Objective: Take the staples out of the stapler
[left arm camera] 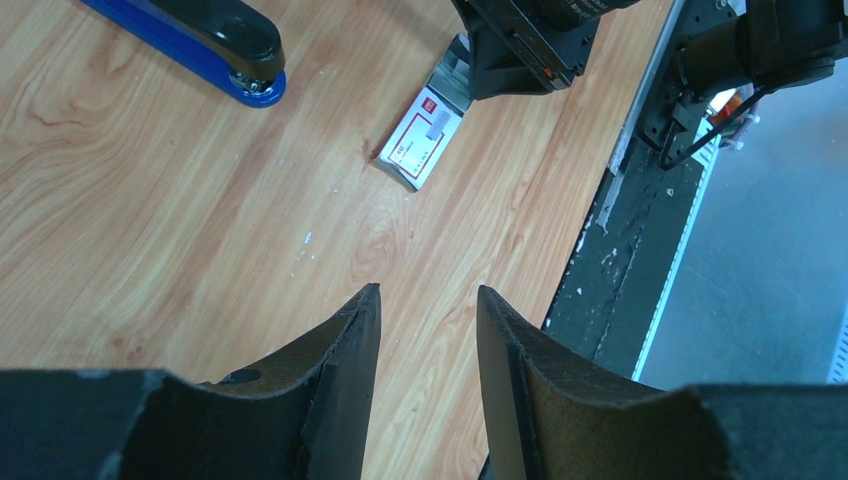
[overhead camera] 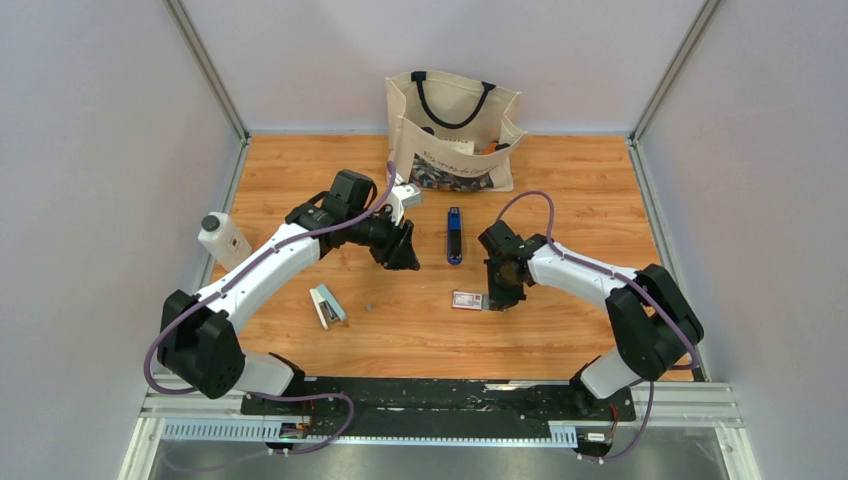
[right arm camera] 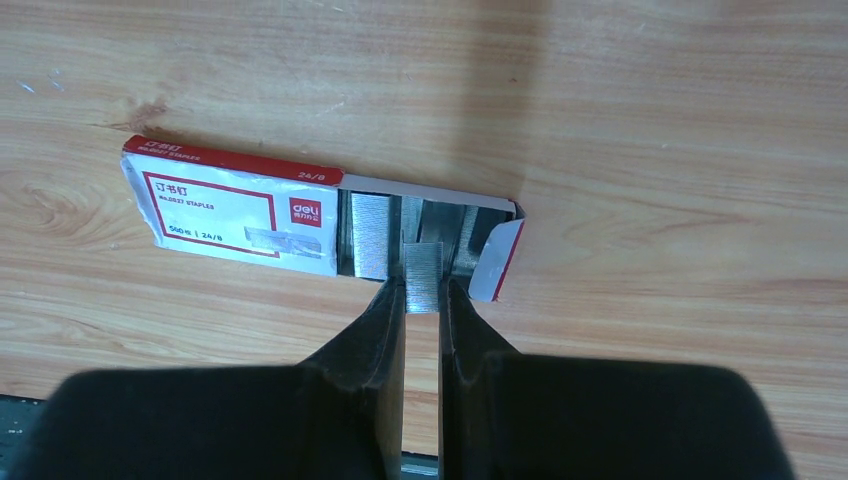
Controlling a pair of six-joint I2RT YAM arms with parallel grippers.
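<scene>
The stapler [overhead camera: 454,236], slim and blue with a black handle, lies closed on the wooden table between the two arms; its near end shows in the left wrist view [left arm camera: 215,45]. My right gripper [right arm camera: 422,287] is shut on a short grey strip of staples [right arm camera: 423,272], held at the open end of a red-and-white box [right arm camera: 235,205]. More grey strips lie in the box's tray. From above, the right gripper [overhead camera: 497,298] hangs just right of that box [overhead camera: 467,299]. My left gripper [left arm camera: 428,295] is open and empty above bare wood, left of the stapler [overhead camera: 407,260].
A cream tote bag [overhead camera: 452,130] stands at the back centre. A white bottle [overhead camera: 222,238] sits at the left edge. A pale blue-and-white stapler-like object [overhead camera: 326,305] lies near the left arm. The black base rail [overhead camera: 440,395] runs along the near edge.
</scene>
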